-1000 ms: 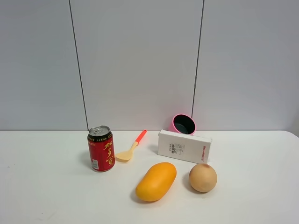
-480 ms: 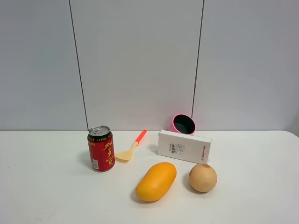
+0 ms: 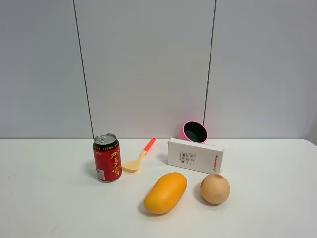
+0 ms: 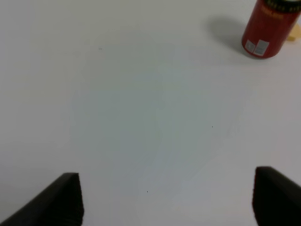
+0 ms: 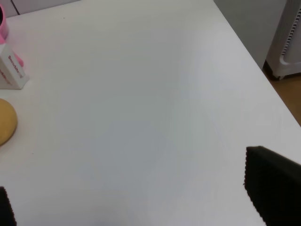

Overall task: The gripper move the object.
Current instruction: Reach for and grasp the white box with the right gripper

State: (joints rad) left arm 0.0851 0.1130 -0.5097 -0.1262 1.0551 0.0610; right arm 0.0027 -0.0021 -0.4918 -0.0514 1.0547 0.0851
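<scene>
The white rectangular box (image 3: 195, 155) with small print and a red logo lies on the white table (image 3: 49, 198), right of centre, in front of a pink cup. Its end also shows in the right wrist view (image 5: 10, 70). Neither gripper shows in the exterior view. In the left wrist view my left gripper (image 4: 167, 202) is open and empty over bare table, with its black fingertips (image 4: 61, 200) far apart. In the right wrist view my right gripper (image 5: 141, 202) is open and empty, well away from the box, with only a fingertip (image 5: 275, 186) showing clearly.
A red drink can (image 3: 107, 158) stands at the left and also shows in the left wrist view (image 4: 270, 28). A yellow spatula (image 3: 138, 157), an orange mango (image 3: 165, 193), a round tan fruit (image 3: 215, 189) and a pink cup (image 3: 194, 132) surround the box. The table's edge (image 5: 256, 70) is near the right gripper.
</scene>
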